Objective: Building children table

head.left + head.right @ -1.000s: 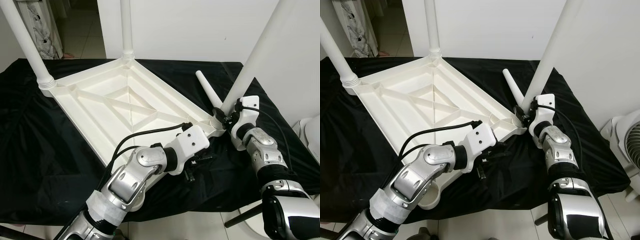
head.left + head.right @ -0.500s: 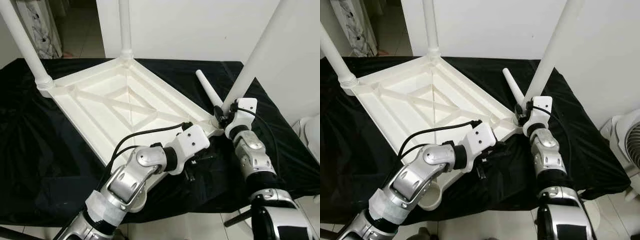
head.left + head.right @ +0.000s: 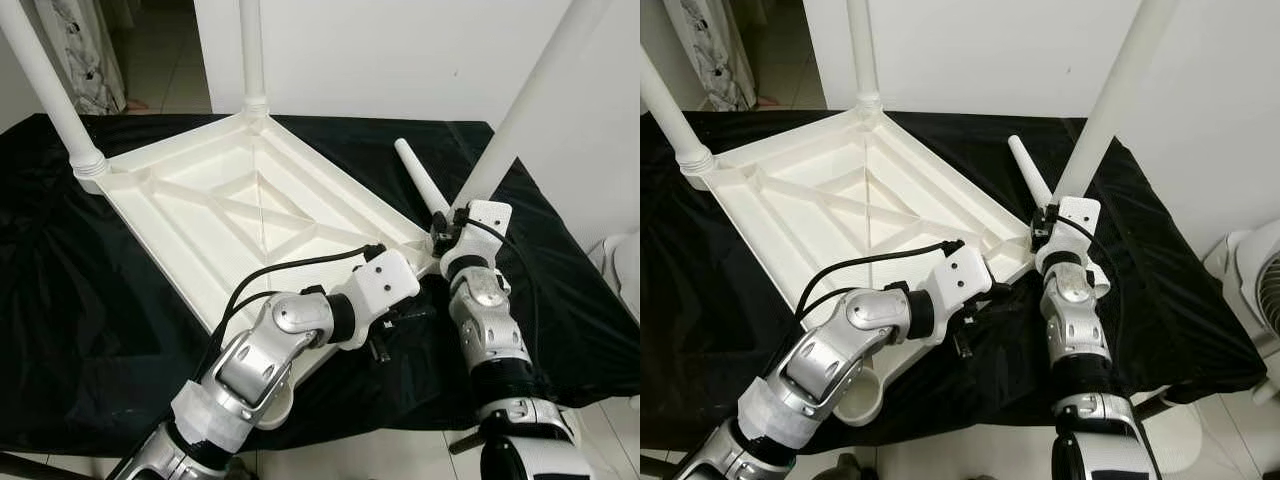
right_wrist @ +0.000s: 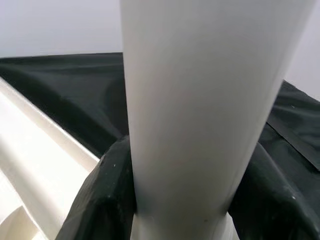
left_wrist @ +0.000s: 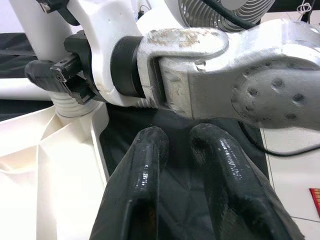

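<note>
The white plastic tabletop lies upside down on a black cloth. White legs stand in its far-left corner and back corner. A third leg rises tilted from the right corner, and my right gripper is shut on its base; in the right wrist view the leg sits between the black fingers. A loose leg lies on the cloth behind it. My left gripper hovers low over the cloth beside the right corner, open with nothing in it.
The tabletop's near corner socket lies just inside the front edge of the cloth-covered surface. A fan stands on the floor to the right. A white wall runs close behind, with a doorway at the back left.
My right forearm and elbow have swung left toward the tabletop, and the held leg has tipped a little with them. The left arm has stayed where it was.
</note>
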`<state>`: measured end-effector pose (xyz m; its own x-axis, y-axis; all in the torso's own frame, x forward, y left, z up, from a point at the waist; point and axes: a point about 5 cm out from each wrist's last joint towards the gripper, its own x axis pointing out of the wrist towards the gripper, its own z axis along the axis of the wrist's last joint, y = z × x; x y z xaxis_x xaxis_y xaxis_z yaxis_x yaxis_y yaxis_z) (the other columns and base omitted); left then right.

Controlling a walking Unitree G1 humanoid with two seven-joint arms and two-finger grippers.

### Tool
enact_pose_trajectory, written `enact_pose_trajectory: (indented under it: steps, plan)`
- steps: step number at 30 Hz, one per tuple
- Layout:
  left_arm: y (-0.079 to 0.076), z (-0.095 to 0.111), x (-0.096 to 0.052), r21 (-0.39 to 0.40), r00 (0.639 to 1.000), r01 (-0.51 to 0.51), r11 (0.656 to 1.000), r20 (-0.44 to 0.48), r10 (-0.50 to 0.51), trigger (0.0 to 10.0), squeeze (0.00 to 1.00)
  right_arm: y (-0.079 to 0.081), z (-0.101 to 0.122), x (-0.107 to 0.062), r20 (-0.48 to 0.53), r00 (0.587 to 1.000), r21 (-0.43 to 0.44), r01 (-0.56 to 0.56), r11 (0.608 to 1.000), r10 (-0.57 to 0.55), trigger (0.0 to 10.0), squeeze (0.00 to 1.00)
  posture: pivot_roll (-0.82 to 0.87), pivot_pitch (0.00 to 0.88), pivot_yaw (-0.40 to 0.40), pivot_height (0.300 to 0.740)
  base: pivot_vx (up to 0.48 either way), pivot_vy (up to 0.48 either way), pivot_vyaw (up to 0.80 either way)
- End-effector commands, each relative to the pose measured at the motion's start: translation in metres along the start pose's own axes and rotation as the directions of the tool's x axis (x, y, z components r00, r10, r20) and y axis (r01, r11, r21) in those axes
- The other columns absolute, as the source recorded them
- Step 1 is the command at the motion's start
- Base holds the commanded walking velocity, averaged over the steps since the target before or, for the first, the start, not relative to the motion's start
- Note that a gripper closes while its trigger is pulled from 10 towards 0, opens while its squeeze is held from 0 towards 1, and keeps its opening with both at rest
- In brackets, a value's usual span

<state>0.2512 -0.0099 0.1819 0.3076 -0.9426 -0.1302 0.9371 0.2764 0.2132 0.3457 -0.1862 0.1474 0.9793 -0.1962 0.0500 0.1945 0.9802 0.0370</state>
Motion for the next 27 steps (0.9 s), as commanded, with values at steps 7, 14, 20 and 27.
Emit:
enact_pose_trajectory:
  steps: [7, 14, 20, 27]
  plan:
    - [0.000, -0.001, 0.001, 0.000, 1.000, -0.029, 1.000, -0.003, 0.029, 10.0, 0.00, 0.011, -0.024, -0.026, -0.131, 0.975, 0.047, 0.187, 0.981, -0.179, 0.0, 0.00, 0.05, 0.046, -0.030, 0.740, 0.000, 0.000, 0.00]
    - [0.001, -0.001, 0.001, 0.001, 1.000, -0.027, 1.000, -0.006, 0.027, 10.0, 0.00, 0.025, -0.018, -0.034, -0.144, 0.970, 0.093, 0.209, 0.974, -0.194, 0.0, 0.00, 0.05, 0.046, -0.030, 0.740, 0.000, 0.000, 0.00]
    - [0.002, -0.001, 0.000, 0.000, 1.000, -0.030, 1.000, -0.009, 0.030, 10.0, 0.00, 0.030, -0.017, -0.034, -0.165, 0.975, 0.118, 0.167, 0.979, -0.147, 10.0, 0.00, 0.05, 0.045, -0.030, 0.740, 0.000, 0.000, 0.00]
    - [0.003, -0.001, 0.000, -0.001, 1.000, -0.029, 1.000, -0.009, 0.029, 10.0, 0.00, 0.027, -0.011, -0.027, -0.133, 0.988, 0.155, 0.098, 0.983, -0.078, 10.0, 1.00, 0.05, 0.046, -0.027, 0.740, 0.000, 0.000, 0.00]
